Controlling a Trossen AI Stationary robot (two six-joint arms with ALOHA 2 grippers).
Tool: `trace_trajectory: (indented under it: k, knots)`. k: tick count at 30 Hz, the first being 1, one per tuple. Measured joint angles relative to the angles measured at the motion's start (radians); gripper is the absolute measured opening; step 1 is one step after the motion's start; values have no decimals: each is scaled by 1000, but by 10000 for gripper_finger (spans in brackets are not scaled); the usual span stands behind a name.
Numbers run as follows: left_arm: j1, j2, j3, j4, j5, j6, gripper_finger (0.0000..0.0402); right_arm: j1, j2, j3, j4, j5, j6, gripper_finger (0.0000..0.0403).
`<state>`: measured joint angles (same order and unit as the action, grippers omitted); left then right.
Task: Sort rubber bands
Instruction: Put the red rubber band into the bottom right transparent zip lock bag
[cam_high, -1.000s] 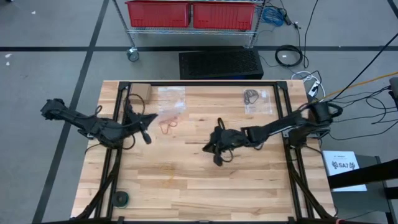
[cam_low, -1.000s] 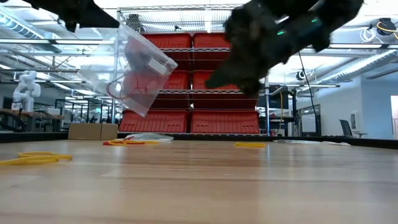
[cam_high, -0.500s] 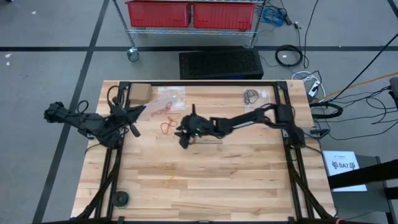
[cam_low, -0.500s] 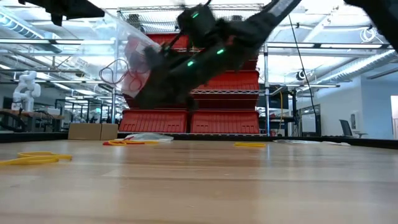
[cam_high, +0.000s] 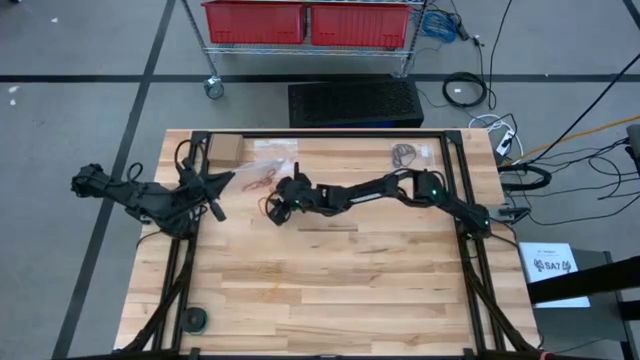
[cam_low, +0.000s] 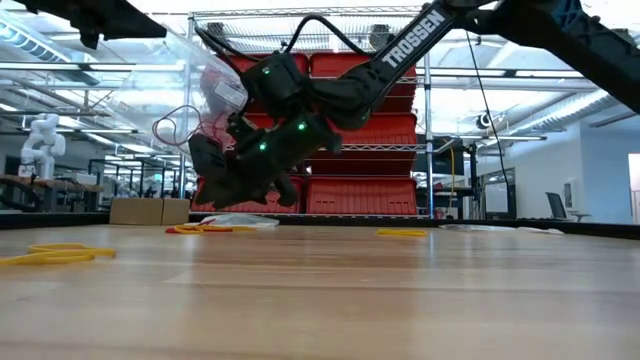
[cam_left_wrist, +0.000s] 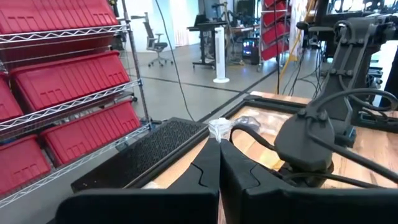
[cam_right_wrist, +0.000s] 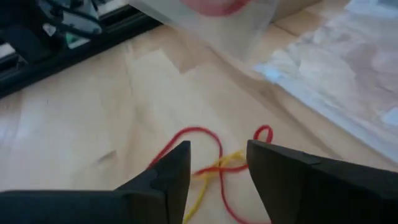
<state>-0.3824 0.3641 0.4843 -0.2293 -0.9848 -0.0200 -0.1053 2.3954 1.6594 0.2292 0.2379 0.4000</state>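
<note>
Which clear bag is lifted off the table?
The bag pinched by the left gripper, with red bands inside. The other two lie flat: one at the far edge, one with dark bands far right.

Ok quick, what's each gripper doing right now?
Left gripper: shut on the clear bag.
Right gripper: open, empty, above the tangled rubber bands.

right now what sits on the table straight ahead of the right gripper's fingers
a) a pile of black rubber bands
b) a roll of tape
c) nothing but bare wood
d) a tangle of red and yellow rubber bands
d: in the right wrist view the right gripper has its fingers open, with a red loop and yellow strands of the rubber bands lying on the wooden table between them.
</note>
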Motion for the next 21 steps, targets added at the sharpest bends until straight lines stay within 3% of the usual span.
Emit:
trace_trajectory:
  k: [21]
  knots:
    - [0, 0, 0, 3, 8, 0, 0, -39, 8, 17, -44, 20, 26, 139]
